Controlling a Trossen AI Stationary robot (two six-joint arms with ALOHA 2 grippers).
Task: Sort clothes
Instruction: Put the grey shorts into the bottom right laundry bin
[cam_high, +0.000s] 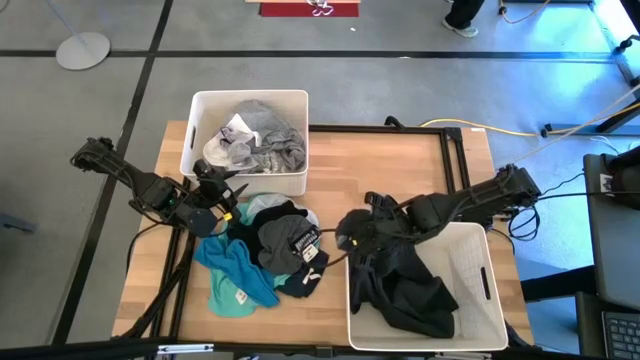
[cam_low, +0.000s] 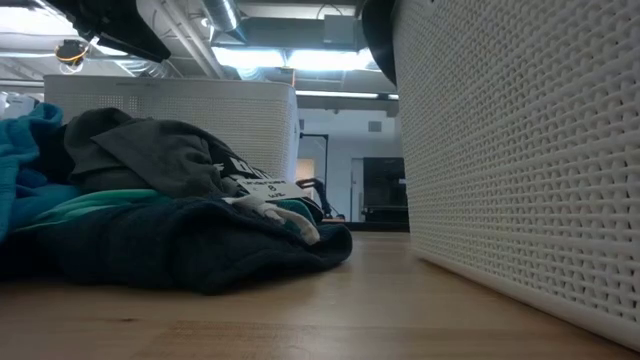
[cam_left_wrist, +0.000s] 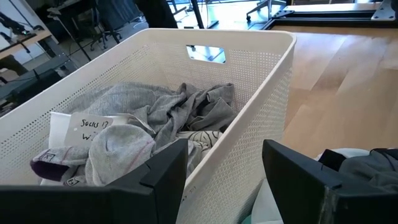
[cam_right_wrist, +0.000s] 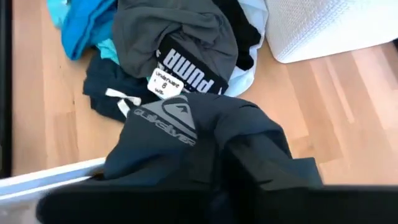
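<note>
A pile of clothes (cam_high: 270, 240) lies mid-table: a teal piece (cam_high: 235, 272), a grey one (cam_right_wrist: 168, 25), black ones and a white one. In the low view the pile (cam_low: 150, 220) rests on the wood. A dark garment with a grey logo (cam_right_wrist: 180, 134) lies draped over the left rim of the near right bin (cam_high: 475, 290). My right gripper (cam_high: 352, 240) is shut on this garment. My left gripper (cam_left_wrist: 224, 165) stands open with nothing between its fingers, just near the far bin (cam_left_wrist: 273, 56), which holds grey and white clothes (cam_high: 255, 140). My right gripper comes slanting down from the table's right onto the dark garment. A bunched ridge of cloth (cam_right_wrist: 264, 155) runs up into the fingers, which the cloth and their own dark shape hide. The garment lies across the bin's rim (cam_right_wrist: 50, 180), not lifted clear.
More black clothes (cam_high: 415, 300) lie inside the right bin. Its perforated wall (cam_low: 520, 150) fills the low view's right side. Bare wood (cam_high: 400, 170) shows between the two bins. Paper labels (cam_right_wrist: 163, 82) are pinned on some garments.
</note>
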